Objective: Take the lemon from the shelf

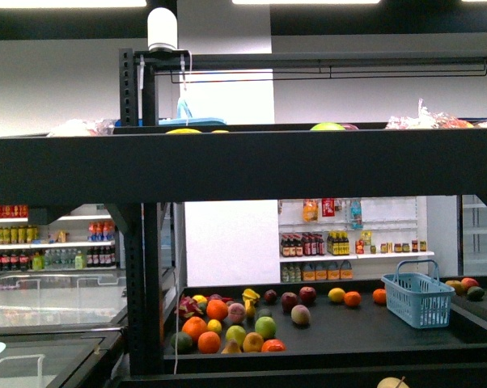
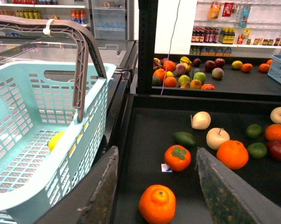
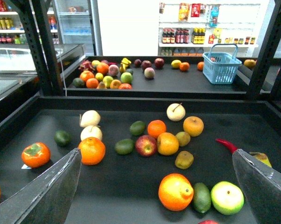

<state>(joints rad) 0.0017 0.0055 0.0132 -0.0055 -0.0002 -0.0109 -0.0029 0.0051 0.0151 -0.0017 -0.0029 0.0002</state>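
The shelf is a dark tiered rack; its lower tray holds oranges, pale round fruits, limes, an apple and a persimmon. No plain lemon shows on this tray. A bright yellow oval fruit that fits the lemon lies on the far rack beside two oranges, also in the front view. My left gripper hangs open over the tray's left end, with an orange between its fingers. My right gripper is open above the middle of the tray.
A pale teal basket stands left of the tray, with something yellow inside, seen through the mesh. A blue basket sits on the far rack. Black uprights flank the tray. White wall shelves of bottles stand behind.
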